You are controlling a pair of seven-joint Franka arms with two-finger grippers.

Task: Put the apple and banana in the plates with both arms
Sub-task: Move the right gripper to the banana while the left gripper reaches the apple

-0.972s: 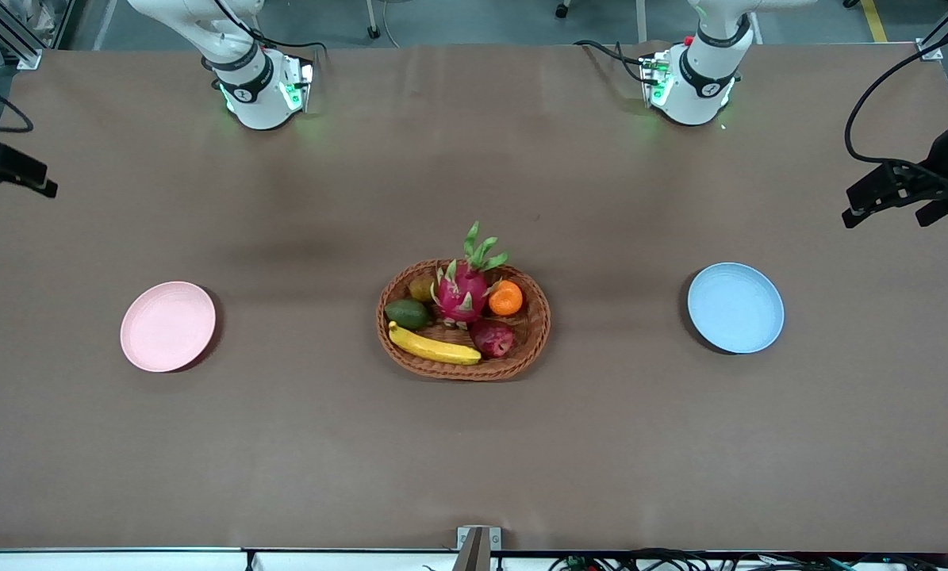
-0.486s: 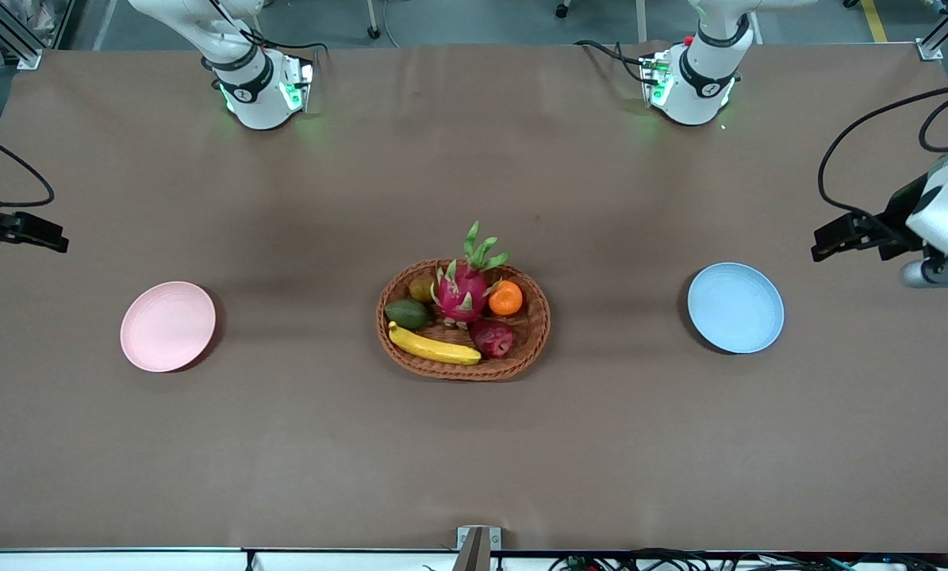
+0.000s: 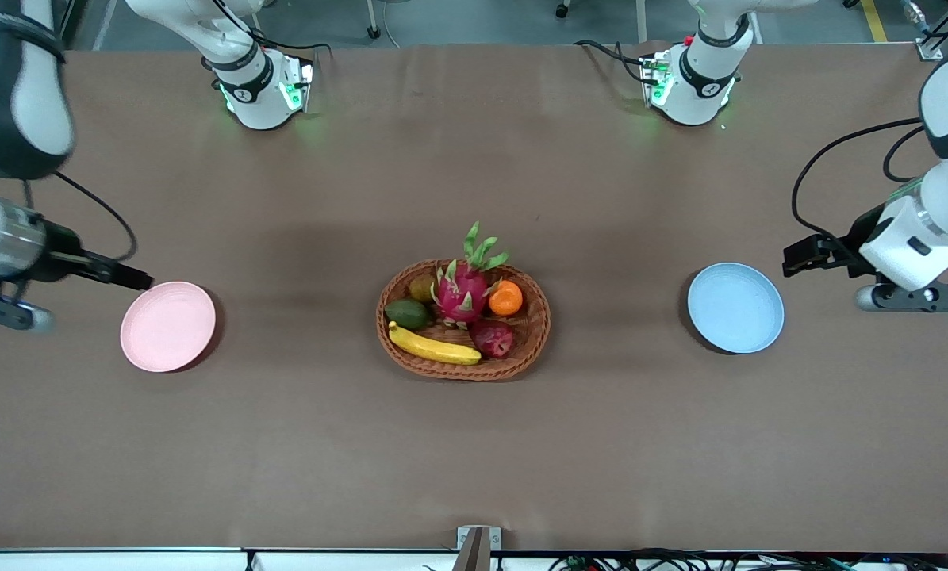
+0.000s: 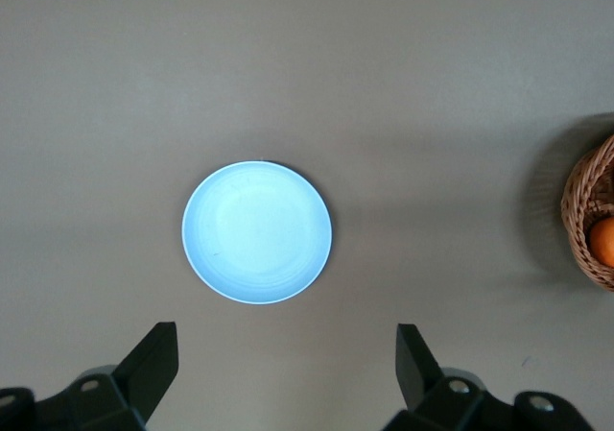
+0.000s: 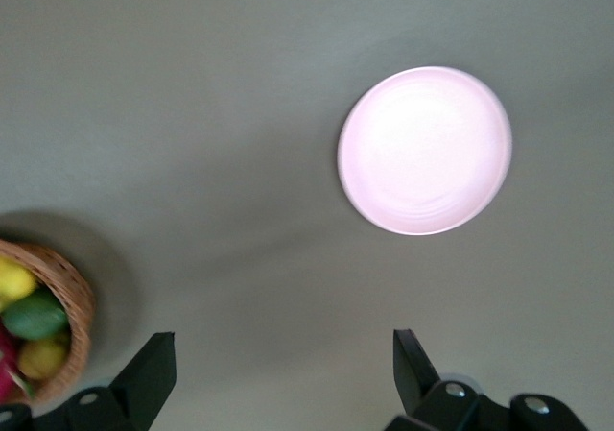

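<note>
The dark red apple [image 3: 493,338] and the yellow banana [image 3: 432,346] lie in the wicker basket [image 3: 539,333] at the table's middle, on the side nearer the front camera. The pink plate [image 3: 167,326] sits toward the right arm's end of the table and shows in the right wrist view [image 5: 425,150]. The blue plate [image 3: 735,308] sits toward the left arm's end and shows in the left wrist view [image 4: 257,231]. My left gripper [image 3: 795,262] [image 4: 288,333] is open and empty, high over bare table beside the blue plate. My right gripper [image 3: 139,278] [image 5: 284,340] is open and empty, high beside the pink plate.
The basket also holds a pink dragon fruit [image 3: 462,292], an orange [image 3: 506,299] and a green avocado [image 3: 408,314]. Its rim shows at the edge of both wrist views [image 4: 585,210] [image 5: 82,306]. Brown table [image 3: 474,444] surrounds the basket and the plates.
Both arms have swung in from the table's ends, and each gripper has come up close to its plate. The fruit, basket and plates have not moved.
</note>
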